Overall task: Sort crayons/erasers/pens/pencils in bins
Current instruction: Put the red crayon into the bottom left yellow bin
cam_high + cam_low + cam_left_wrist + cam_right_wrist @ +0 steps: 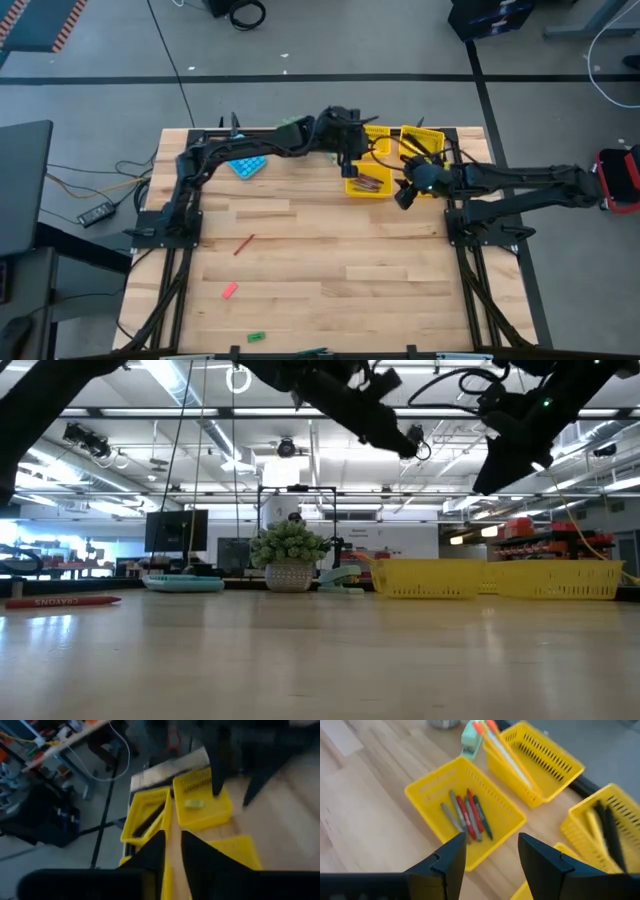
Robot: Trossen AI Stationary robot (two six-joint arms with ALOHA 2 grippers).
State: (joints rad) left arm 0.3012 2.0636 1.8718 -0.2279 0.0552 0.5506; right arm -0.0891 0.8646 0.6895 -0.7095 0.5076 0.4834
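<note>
Three loose items are still lying on the desk (300, 250) well away from us: a red crayon (244, 244) near the middle-left, a pink eraser (229, 291) nearer the front edge, and a green eraser (256, 337) at the very front. We are hanging both arms up over the far right corner, above the cluster of yellow bins (368, 180), so everything left to sort is lying toward the front-left of our fingers. Our left gripper (349, 160) is hovering above the bins; its fingers (155, 852) are standing close together with a narrow gap and nothing showing between them. Our right gripper (405, 193) is hovering just beside the bin holding the crayons (470, 815), its fingers (452, 855) partly open and empty. The red crayon's long axis is running diagonally across the desk, so we are judging that the fingers would need turning to close across it. Our left arm's base is sitting on the crayon's side, so we are judging the left the nearer arm. The desk is pale wood planking, bare around the loose items; a blue calculator (248, 165) is lying at the far left, a potted plant is standing at the back edge, and the room beyond is showing shelving and ceiling lights.
</note>
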